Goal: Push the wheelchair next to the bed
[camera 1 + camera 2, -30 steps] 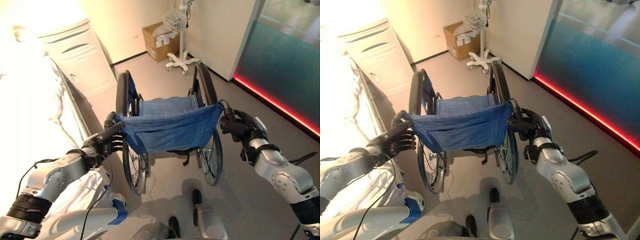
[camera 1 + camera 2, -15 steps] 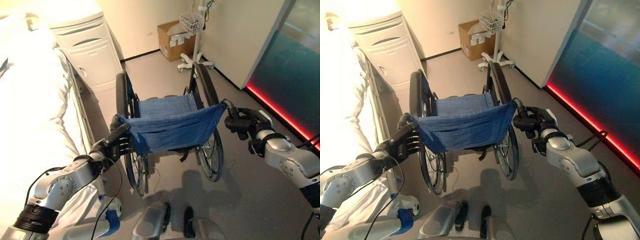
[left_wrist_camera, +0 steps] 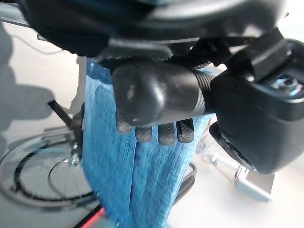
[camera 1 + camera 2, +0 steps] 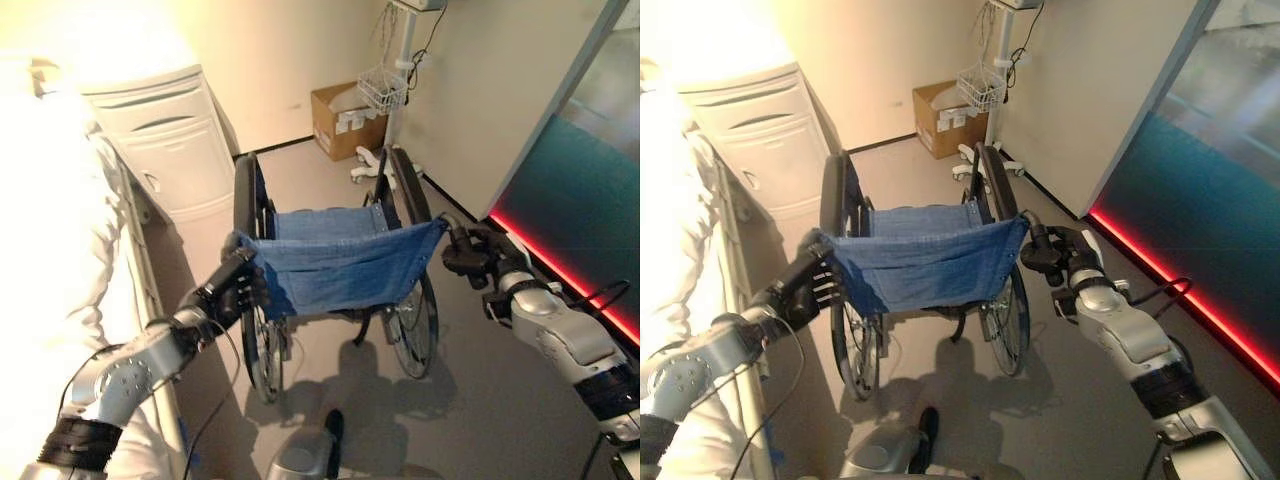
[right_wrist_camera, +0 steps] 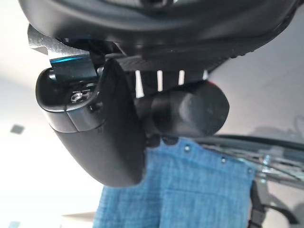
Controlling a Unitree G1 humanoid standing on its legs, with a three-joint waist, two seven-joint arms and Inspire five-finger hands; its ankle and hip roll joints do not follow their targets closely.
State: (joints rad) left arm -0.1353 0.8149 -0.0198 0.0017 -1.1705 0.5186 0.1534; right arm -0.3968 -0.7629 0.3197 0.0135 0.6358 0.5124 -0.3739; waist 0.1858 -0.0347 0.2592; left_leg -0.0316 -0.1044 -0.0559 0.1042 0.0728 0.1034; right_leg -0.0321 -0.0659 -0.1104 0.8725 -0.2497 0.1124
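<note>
Left hand, lower left of centre in the left eye view, has fingers curled round the left push handle of the folding wheelchair with blue denim sling seat and back; right hand, at centre right, is wrapped likewise round the right push handle. Chair stands mid-frame, running alongside the white-sheeted bed that fills the left edge, near it but with a strip of grey floor between. Risk, as I judge it: uneven push from the two arms would swing the left wheel into the bed rail; driving straight on would run the chair toward the wall and cardboard box at upper centre. Wheeled white stand with wire basket and cardboard box sit beyond, upper centre. Head views give the gap to the bed and the layout ahead; wrist views give the wrap on each grip, close up.
</note>
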